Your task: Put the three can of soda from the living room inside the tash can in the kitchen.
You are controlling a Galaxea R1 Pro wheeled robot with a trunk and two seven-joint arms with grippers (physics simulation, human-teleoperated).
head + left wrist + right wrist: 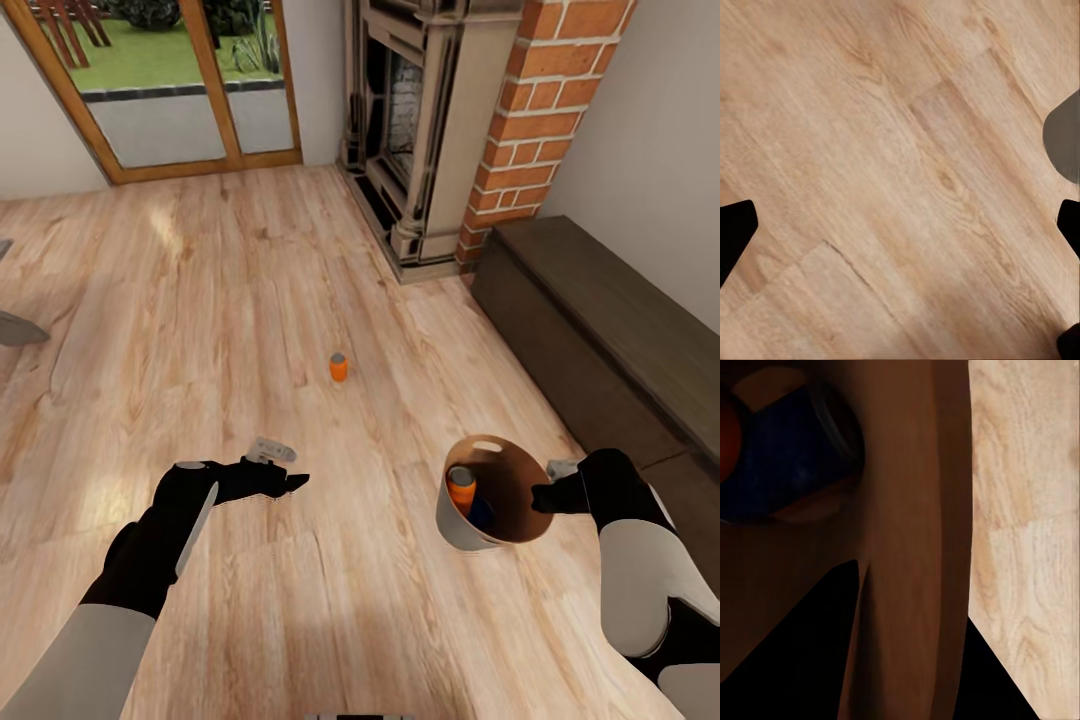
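Right pincer [540,497] grips bin [455,520] rim; left pincer [290,484] released. Centre it squarely over floor can [339,367] before closing.

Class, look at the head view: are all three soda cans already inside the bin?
No: one orange can stands on the wooden floor, apart from the bin, which holds another orange can and a blue one.

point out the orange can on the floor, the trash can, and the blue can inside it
orange can on the floor [339,367], head view, its side.
trash can [455,525], head view, grey outer wall.
blue can [776,457], right wrist view, its side.
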